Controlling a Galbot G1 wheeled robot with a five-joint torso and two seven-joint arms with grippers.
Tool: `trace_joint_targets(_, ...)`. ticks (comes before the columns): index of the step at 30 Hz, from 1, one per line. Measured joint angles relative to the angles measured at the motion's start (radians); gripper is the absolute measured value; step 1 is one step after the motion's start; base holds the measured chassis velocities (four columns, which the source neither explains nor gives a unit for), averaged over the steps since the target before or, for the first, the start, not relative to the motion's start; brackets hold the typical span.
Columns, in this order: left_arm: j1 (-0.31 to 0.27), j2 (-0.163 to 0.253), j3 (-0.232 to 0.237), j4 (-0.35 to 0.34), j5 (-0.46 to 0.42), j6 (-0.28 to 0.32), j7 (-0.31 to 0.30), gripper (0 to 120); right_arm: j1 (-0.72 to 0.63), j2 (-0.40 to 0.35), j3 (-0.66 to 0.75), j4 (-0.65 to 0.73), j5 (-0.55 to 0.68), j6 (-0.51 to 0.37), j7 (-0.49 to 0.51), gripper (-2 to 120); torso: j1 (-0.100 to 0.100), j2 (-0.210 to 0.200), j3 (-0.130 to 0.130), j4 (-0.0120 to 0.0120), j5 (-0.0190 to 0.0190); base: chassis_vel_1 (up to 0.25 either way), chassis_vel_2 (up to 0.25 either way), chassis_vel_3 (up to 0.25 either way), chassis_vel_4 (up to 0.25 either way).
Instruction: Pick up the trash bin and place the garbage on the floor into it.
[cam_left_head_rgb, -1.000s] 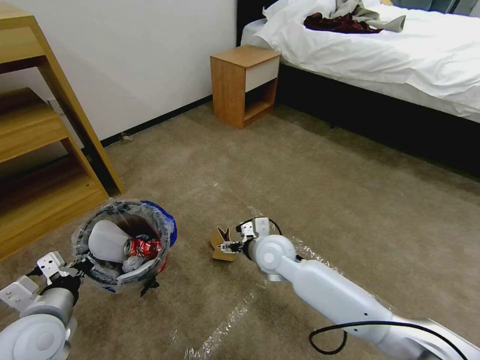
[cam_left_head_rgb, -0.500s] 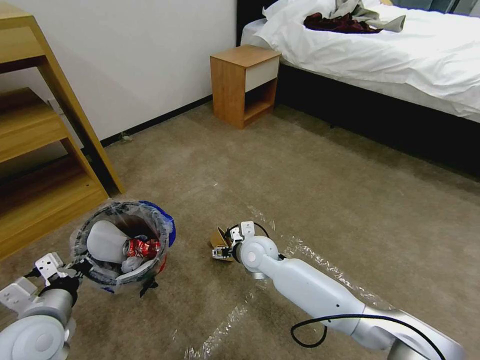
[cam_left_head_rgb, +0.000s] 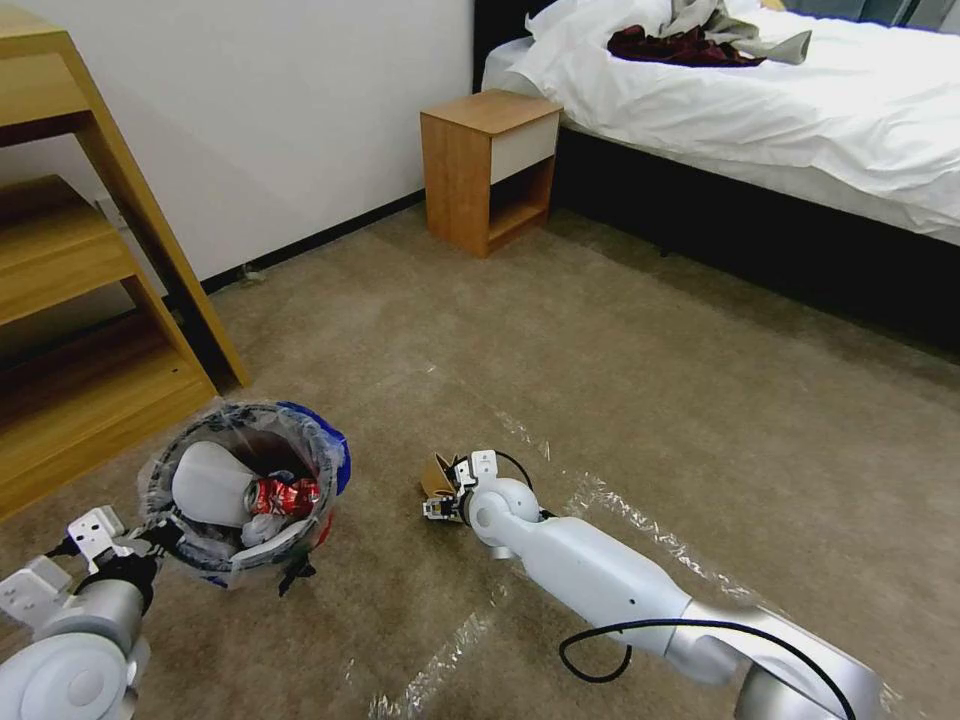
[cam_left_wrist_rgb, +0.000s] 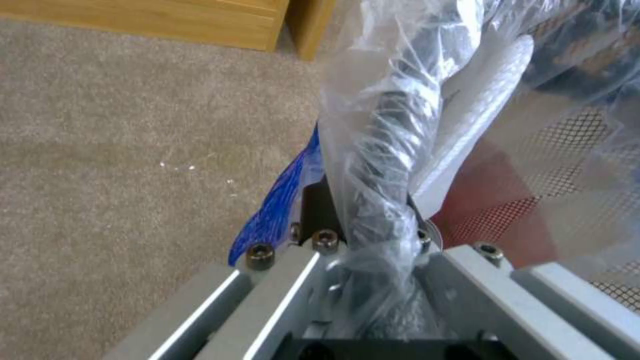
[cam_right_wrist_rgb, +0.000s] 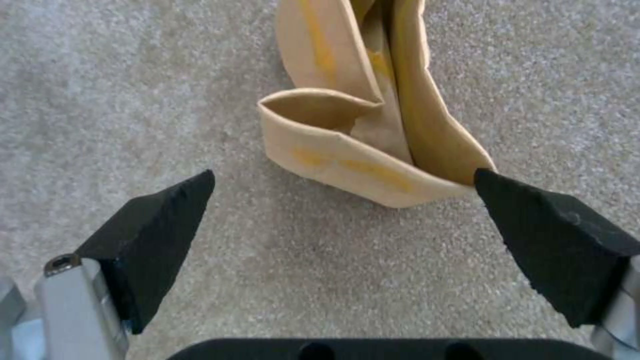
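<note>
While my left gripper (cam_left_head_rgb: 150, 540) holds the trash bin (cam_left_head_rgb: 245, 490) by its rim, clamped on the bag-wrapped edge as the left wrist view shows it, I have the bin at the robot's left, in front of the wooden shelf unit (cam_left_head_rgb: 90, 330). Whether it hangs just clear of the carpet (cam_left_head_rgb: 620, 400) or rests on it, I cannot tell. Inside I see a white slipper (cam_left_head_rgb: 210, 482), a red soda can (cam_left_head_rgb: 287, 495) and some pale wads, so I judge the bulk of the clean-up done.

What looks left is one piece: a folded brown cardboard scrap (cam_right_wrist_rgb: 373, 125) lying on the carpet to the right of the bin and a little apart from it. My right gripper (cam_left_head_rgb: 440, 506) is down low right at it. In the right wrist view the two black pads (cam_right_wrist_rgb: 153, 235) stand wide apart with the near end of the scrap between them; one pad seems to sit at the fold's corner, the other is off it, so nothing is pinched.

I see no other litter on the carpet between the nightstand (cam_left_head_rgb: 490, 165) and the bed (cam_left_head_rgb: 760, 110), only strips of clear tape (cam_left_head_rgb: 620, 510). So I count one grab, one carry across and one drop into the bin as remaining.
</note>
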Motion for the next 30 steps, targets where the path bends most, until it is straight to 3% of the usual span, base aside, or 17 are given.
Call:
trace_joint_targets(15,0.001,-0.007,0.004,0.005,0.001,-0.004,0.003,1,0.024,0.047,-0.039,-0.137,-0.135,0.124,-0.142,99,0.000,0.000,0.000,0.0000,0.0000,0.000,0.000,0.000,0.000)
trace_joint_targets(30,-0.003,-0.014,0.010,0.006,0.008,-0.008,0.004,1,0.032,0.019,-0.049,-0.105,-0.145,0.131,-0.149,99,0.000,0.000,0.000,0.0000,0.0001,0.000,0.000,0.000,0.000)
